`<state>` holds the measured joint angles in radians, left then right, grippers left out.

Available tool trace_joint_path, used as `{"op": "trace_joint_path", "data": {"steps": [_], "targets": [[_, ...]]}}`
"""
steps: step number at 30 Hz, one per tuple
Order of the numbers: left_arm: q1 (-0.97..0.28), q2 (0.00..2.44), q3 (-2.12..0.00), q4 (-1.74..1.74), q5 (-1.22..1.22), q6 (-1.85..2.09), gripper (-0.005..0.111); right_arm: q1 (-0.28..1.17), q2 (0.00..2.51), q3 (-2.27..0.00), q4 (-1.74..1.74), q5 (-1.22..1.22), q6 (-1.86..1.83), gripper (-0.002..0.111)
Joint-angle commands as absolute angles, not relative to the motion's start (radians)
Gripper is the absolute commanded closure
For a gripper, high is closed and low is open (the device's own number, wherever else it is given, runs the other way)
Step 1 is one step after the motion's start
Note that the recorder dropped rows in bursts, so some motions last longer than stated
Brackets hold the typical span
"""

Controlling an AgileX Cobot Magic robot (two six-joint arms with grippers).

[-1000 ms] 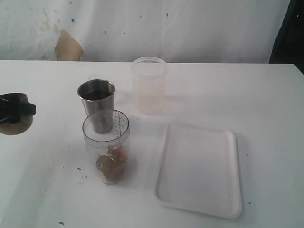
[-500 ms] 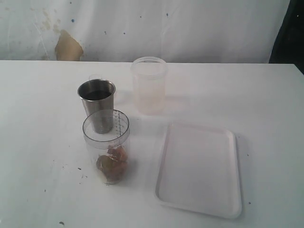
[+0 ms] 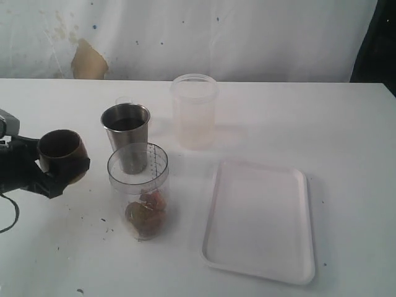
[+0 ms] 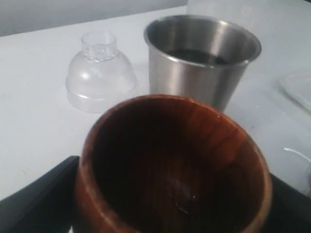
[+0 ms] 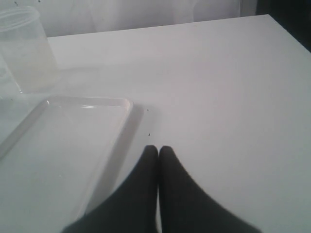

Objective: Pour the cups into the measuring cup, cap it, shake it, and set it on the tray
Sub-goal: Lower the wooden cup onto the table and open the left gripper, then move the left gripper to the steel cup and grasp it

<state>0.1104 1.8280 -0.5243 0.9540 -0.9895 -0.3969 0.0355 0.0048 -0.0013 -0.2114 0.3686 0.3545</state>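
My left gripper point(image 3: 59, 167) is shut on the brown wooden cup point(image 3: 61, 150), holding it just left of the measuring cup point(image 3: 138, 189). The wooden cup point(image 4: 170, 170) fills the left wrist view and looks empty inside. The measuring cup stands uncapped with brown and orange pieces at its bottom. Behind it stands the steel tumbler point(image 3: 126, 136), dark inside. A clear domed cap point(image 4: 100, 73) lies on the table beside the steel tumbler point(image 4: 201, 63). The white tray point(image 3: 260, 219) lies to the right. My right gripper point(image 5: 158, 151) is shut with nothing in it, near the tray's point(image 5: 58, 145) corner; the exterior view does not show it.
A frosted translucent tub point(image 3: 194, 110) stands behind the tray, also in the right wrist view point(image 5: 24, 48). Small dark crumbs dot the table left of the measuring cup.
My left gripper with the wooden cup went out of view at the left edge, then came back in, and now holds the cup close to the measuring cup.
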Motion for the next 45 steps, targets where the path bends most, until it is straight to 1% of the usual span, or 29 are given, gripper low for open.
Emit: {"op": "trace_joint_path", "data": {"steps": [1, 3, 5, 6, 7, 8, 14, 15, 17, 19, 21, 25, 28, 31, 34, 39, 45], "targets": [[0.112, 1.889, -0.552, 1.01, -1.022, -0.335, 0.107, 0.04, 0.0, 0.0, -0.217, 0.365, 0.353, 0.108], [0.112, 1.909, -0.56, 1.033, -1.013, -0.335, 0.106, 0.04, 0.0, 0.0, -0.217, 0.365, 0.353, 0.108], [0.112, 1.934, -0.56, 1.034, -1.013, -0.337, 0.099, 0.04, 0.0, 0.0, -0.217, 0.365, 0.353, 0.108], [0.112, 1.948, -0.56, 1.034, -1.01, -0.337, 0.09, 0.04, 0.0, 0.0, -0.217, 0.365, 0.353, 0.108], [0.112, 1.954, -0.56, 1.034, -1.005, -0.337, 0.084, 0.04, 0.0, 0.0, -0.217, 0.365, 0.353, 0.108], [0.112, 1.967, -0.56, 1.034, -1.0, -0.341, 0.074, 0.04, 0.0, 0.0, -0.217, 0.365, 0.353, 0.108], [0.112, 1.972, -0.56, 1.028, -0.995, -0.341, 0.036, 0.04, 0.0, 0.0, -0.217, 0.365, 0.353, 0.108], [0.112, 1.97, -0.56, 1.026, -0.994, -0.341, 0.026, 0.04, 0.0, 0.0, -0.217, 0.365, 0.353, 0.108], [0.116, 1.95, -0.56, 1.03, -0.958, -0.385, 0.017, 0.04, 0.0, 0.0, -0.217, 0.365, 0.353, 0.108], [0.116, 1.916, -0.56, 1.036, -0.919, -0.45, 0.012, 0.04, 0.0, 0.0, -0.217, 0.365, 0.353, 0.108], [0.116, 1.866, -0.56, 1.084, -0.919, -0.503, 0.01, 0.04, 0.0, 0.0, -0.217, 0.365, 0.353, 0.108], [0.116, 1.732, -0.56, 1.149, -0.923, -0.599, 0.01, 0.04, 0.0, 0.0, -0.217, 0.365, 0.353, 0.108], [0.116, 1.634, -0.56, 1.138, -1.034, -0.6, 0.01, 0.04, 0.0, 0.0, -0.217, 0.365, 0.353, 0.108], [0.114, 1.627, -0.56, 1.122, -1.073, -0.555, 0.01, 0.04, 0.0, 0.0, -0.217, 0.365, 0.353, 0.108], [0.101, 1.634, -0.56, 1.088, -1.035, -0.483, 0.01, 0.04, 0.0, 0.0, -0.217, 0.365, 0.353, 0.108], [0.034, 1.674, -0.573, 0.941, -1.017, -0.321, 0.01, 0.04, 0.0, 0.0, -0.217, 0.365, 0.353, 0.108], [-0.017, 1.751, -0.65, 0.926, -0.991, -0.327, 0.01, 0.04, 0.0, 0.0, -0.217, 0.365, 0.353, 0.108]]}}
